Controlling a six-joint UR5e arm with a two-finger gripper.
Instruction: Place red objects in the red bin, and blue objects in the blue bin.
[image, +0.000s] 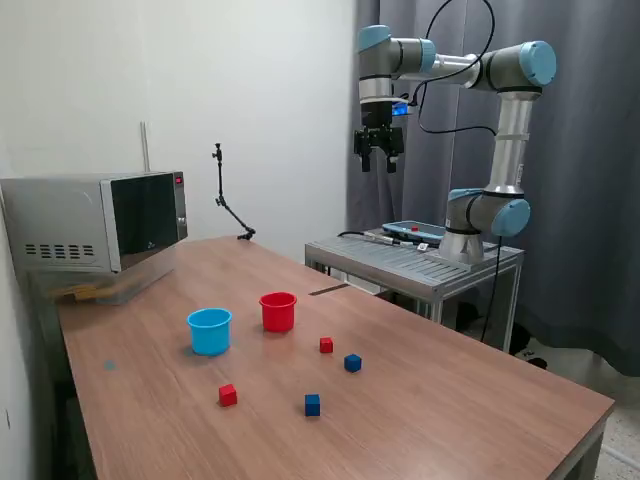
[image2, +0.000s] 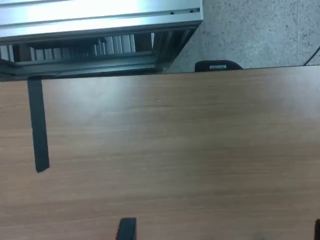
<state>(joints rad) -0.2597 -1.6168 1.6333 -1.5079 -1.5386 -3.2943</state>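
My gripper (image: 378, 158) hangs high above the desk's (image: 470, 390) far edge, fingers apart, holding nothing. The wrist view shows bare desk, the metal stand and the floor beyond, with its fingertips (image2: 126, 229) cut off. The red cup (image: 278, 311), blue cup (image: 209, 330), red cubes (image: 228, 395) and blue cubes (image: 313, 404) sit mid-desk.

No text, brand or number can be read in either view. The boxy silver microwave oven (image: 95, 222) with a dark glass door carries a small pale mark low on that door and a red spot on its control strip, both too small to read.
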